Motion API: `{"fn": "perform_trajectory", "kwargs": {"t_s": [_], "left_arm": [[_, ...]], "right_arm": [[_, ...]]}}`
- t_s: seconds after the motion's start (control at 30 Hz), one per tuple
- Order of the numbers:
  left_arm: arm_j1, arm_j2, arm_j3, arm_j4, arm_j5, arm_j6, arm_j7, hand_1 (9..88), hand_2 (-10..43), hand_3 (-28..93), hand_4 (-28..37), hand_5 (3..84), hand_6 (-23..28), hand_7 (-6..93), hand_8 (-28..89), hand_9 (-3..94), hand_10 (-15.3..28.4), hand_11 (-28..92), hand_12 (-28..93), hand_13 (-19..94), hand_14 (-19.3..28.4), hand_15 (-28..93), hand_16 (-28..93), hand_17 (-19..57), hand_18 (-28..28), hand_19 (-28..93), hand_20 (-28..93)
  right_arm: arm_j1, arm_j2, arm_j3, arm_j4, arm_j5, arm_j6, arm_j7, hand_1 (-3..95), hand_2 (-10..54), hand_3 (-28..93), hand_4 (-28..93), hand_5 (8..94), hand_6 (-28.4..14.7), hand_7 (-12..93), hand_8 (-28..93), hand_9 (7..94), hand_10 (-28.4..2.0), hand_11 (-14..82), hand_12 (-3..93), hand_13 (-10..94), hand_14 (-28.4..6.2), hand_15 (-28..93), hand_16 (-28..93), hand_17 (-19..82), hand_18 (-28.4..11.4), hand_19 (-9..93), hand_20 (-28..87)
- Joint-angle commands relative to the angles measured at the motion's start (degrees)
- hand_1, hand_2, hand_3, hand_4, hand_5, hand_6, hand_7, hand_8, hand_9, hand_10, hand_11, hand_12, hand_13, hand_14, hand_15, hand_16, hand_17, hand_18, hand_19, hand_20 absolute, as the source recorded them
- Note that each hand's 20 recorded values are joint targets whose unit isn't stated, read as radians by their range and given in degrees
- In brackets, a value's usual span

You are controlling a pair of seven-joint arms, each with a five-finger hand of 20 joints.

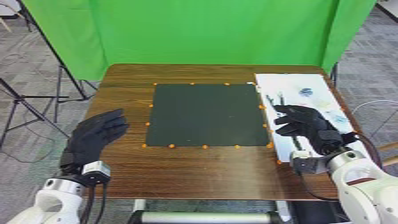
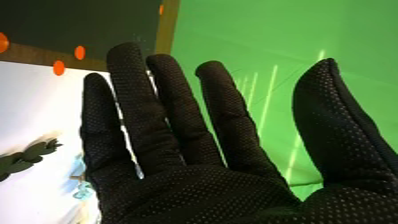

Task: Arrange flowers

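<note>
Fingers first: seeing them loose and pretty much straight on the left hand (image 1: 96,135), gripping nothing, over the left side of the brown table (image 1: 213,172). Next, going right, looking at the dark mat (image 1: 206,115) in the middle, with orange dots (image 1: 205,147) along its edges. Then on to the right hand (image 1: 305,122), held above the white board (image 1: 289,82), fingers released and spread, thumb out wide, not grasping anything. On that same board, can spot a blue flower (image 1: 306,92), a paler flower (image 1: 338,119) and a leafy sprig (image 2: 34,152). Can't count the stems for sure. Progress-wise, would call it square one, seeing no arranging done. Would guess at needing to pick up each stem, carry it over and set it in place.
</note>
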State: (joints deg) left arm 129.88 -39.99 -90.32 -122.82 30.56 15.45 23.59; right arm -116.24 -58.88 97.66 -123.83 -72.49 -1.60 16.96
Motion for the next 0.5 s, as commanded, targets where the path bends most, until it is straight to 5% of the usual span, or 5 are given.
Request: {"fn": "perform_trajectory", "kwargs": {"t_s": [0.03, 0.5], "left_arm": [[0.49, -0.37, 0.11, -0.5, 0.43, -0.8, -0.35, 26.9, 3.7, 81, -17.5, 45.5, 12.4, 18.3, -10, 39.7, 22.0, 33, 10, 25, 28.2, 61, -13, -8.6, 22.9, 59, 9], [2.49, -0.24, -1.16, -0.95, 0.3, -0.81, 0.37, 26.8, 3.7, 81, -17.5, 45.4, 12.5, 18.4, -10, 39.6, 22.0, 33, 11, 25, 28.3, 61, -13, -8.9, 22.7, 59, 9]], "right_arm": [[-0.7, 0.16, 0.37, -0.5, -0.52, 0.51, -0.71, 15.9, 10.1, 82, -28, 44.6, -5.7, 16, -12, 48.0, -18.8, 18.3, 14.9, 41, -18.7, 43, 10, 14, -21.1, 59, 13], [-0.66, 0.67, 0.13, -1.07, -1.88, 2.45, -1.04, 15.5, 10.5, 81, -28, 43.9, -5.6, 16, -12, 47.8, -18.9, 17.7, 15.4, 41, -18.6, 45, 12, 13, -21.2, 61, 13]]}}
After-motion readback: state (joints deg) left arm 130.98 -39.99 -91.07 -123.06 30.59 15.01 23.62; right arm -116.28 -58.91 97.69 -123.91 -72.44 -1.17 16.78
